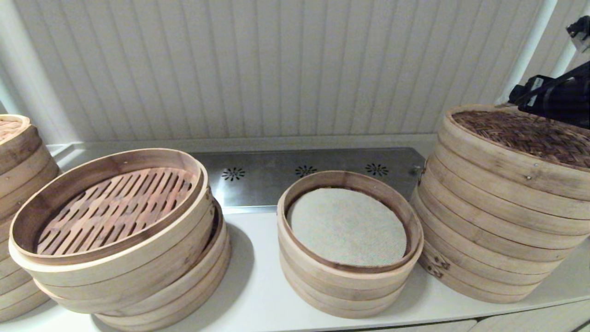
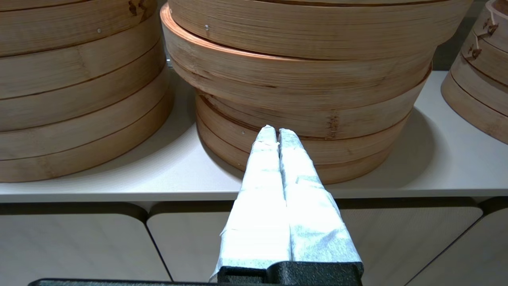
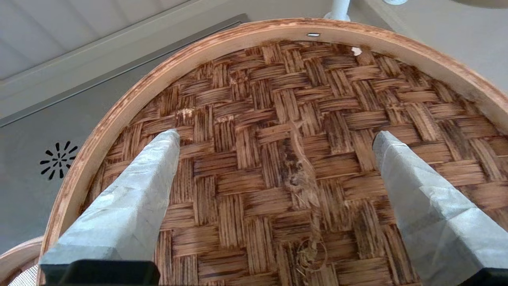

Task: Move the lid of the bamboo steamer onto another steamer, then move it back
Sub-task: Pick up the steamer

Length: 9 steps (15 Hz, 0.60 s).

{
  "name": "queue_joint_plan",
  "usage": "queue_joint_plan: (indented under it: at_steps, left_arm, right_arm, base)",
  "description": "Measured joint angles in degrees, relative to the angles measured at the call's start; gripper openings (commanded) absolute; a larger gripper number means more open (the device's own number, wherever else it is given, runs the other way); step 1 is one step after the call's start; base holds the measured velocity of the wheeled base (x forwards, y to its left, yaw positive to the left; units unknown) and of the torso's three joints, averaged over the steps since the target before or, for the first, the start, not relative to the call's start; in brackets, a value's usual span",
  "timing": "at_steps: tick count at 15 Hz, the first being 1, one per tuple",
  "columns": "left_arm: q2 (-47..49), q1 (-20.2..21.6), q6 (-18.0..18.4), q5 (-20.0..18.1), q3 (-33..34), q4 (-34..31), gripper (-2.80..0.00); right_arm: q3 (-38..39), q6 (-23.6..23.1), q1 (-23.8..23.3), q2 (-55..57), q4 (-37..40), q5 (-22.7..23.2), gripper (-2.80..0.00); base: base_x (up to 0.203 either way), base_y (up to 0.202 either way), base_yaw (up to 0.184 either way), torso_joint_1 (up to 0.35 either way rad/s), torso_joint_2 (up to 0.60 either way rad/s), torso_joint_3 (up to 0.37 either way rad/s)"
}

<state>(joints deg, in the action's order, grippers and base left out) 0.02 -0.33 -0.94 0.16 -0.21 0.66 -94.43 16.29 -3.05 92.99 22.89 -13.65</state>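
Observation:
The bamboo steamer lid (image 1: 521,133), with its dark woven top and pale band rim, lies on the tall steamer stack (image 1: 484,230) at the right of the counter. My right arm (image 1: 557,99) hangs over the lid's far right side. In the right wrist view my right gripper (image 3: 274,137) is open just above the woven top (image 3: 246,151). Its padded fingers (image 3: 131,198) stand wide on either side of a frayed twine loop (image 3: 301,174), holding nothing. My left gripper (image 2: 278,133) is shut and empty, low in front of the counter edge.
A shorter steamer (image 1: 350,281) with a white cloth liner (image 1: 345,226) stands open mid-counter. A wide basket with slatted floor (image 1: 115,207) tops a stack at left, with another stack (image 1: 18,152) at the far left. A steel vent panel (image 1: 299,180) lies behind.

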Motion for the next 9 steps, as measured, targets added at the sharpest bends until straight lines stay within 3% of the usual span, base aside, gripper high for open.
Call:
queue_joint_plan:
  at_steps: [5, 6, 7, 9]
  left_arm:
    - [0.0, 0.0, 0.0, 0.0, 0.0, 0.0, -2.80]
    - [0.0, 0.0, 0.0, 0.0, 0.0, 0.0, -2.80]
    - [0.0, 0.0, 0.0, 0.0, 0.0, 0.0, -2.80]
    - [0.0, 0.0, 0.0, 0.0, 0.0, 0.0, -2.80]
  right_arm:
    - [0.3, 0.2, 0.0, 0.0, 0.1, 0.0, 0.00]
    - [0.5, 0.2, 0.0, 0.0, 0.1, 0.0, -2.21]
    - [0.6, 0.2, 0.0, 0.0, 0.1, 0.0, -2.80]
    - [0.7, 0.3, 0.0, 0.0, 0.0, 0.0, -2.80]
  base:
    - [0.000, 0.000, 0.000, 0.000, 0.00, 0.000]
    - [0.000, 0.000, 0.000, 0.000, 0.00, 0.000]
    - [0.000, 0.000, 0.000, 0.000, 0.00, 0.000]
    - [0.000, 0.000, 0.000, 0.000, 0.00, 0.000]
